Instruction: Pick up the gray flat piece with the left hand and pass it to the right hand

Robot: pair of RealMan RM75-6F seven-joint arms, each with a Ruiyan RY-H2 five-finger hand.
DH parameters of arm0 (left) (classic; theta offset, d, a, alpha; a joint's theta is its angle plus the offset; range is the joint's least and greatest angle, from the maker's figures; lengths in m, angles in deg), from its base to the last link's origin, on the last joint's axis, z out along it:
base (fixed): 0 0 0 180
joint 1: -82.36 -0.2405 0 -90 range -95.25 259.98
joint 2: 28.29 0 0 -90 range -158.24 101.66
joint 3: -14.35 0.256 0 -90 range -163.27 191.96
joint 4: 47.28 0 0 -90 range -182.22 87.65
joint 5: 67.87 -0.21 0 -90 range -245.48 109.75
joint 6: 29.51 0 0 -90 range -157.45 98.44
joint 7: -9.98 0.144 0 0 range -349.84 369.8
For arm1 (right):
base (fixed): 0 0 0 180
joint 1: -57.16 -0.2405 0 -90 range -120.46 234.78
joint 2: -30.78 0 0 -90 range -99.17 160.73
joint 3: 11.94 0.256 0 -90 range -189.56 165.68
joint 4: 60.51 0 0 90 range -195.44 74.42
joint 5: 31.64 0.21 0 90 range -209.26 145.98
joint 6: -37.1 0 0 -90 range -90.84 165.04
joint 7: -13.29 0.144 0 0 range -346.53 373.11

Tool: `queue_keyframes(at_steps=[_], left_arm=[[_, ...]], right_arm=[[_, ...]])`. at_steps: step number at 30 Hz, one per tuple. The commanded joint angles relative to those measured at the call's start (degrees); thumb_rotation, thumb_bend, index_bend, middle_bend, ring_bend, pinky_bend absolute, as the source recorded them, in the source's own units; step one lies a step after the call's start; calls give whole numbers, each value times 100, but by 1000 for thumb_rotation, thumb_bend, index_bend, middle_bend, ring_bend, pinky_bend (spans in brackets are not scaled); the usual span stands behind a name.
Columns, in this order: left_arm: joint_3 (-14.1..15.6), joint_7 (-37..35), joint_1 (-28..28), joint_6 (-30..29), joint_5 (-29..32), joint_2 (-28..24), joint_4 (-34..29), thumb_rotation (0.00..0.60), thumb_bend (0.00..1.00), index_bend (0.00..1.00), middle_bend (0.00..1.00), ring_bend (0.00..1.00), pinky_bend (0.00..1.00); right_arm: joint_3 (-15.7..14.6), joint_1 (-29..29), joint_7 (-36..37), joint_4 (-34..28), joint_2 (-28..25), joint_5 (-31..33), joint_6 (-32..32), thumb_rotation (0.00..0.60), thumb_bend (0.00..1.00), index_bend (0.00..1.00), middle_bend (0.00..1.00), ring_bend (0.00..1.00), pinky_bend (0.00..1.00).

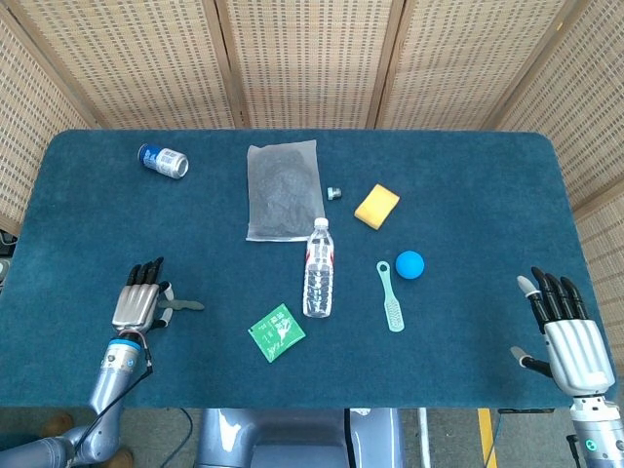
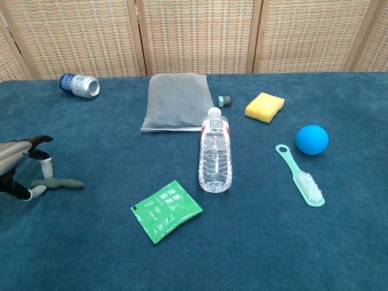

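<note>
Left hand (image 1: 139,302) at 8 o'clock on the worktop (image 1: 468,185), fingers apart, fingertips (image 2: 46,165) touching the near end of the gray flat piece (image 2: 59,183); the piece lies flat, not lifted. Right hand (image 1: 565,331) at 4 o'clock, fingers spread, holding nothing. Plastic bottle (image 1: 319,267) lies near centre; green tea sachet (image 1: 277,332) at 7 o'clock of it.
</note>
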Motion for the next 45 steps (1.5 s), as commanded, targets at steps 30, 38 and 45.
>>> queue_keyframes(at_steps=[30,38,45], left_arm=[[-161,-1653,-23,-290,-775,-350,-606,600,456,768,0,0,0],[-379,-3530,150,15,-1245,-601,-1136,600,456,776,0,0,0],[-615,-4414,566,556,-1296,-540,-1399,600,454,777,0,0,0]], right_arm=[[-16,-39,108,53,62,-93,2,600,0,0,0,0,0],[11,-253,699,344,263,-326,86,600,0,0,0,0,0],[180,-651,986,283,89,-530,323,600,0,54,0,0,0]])
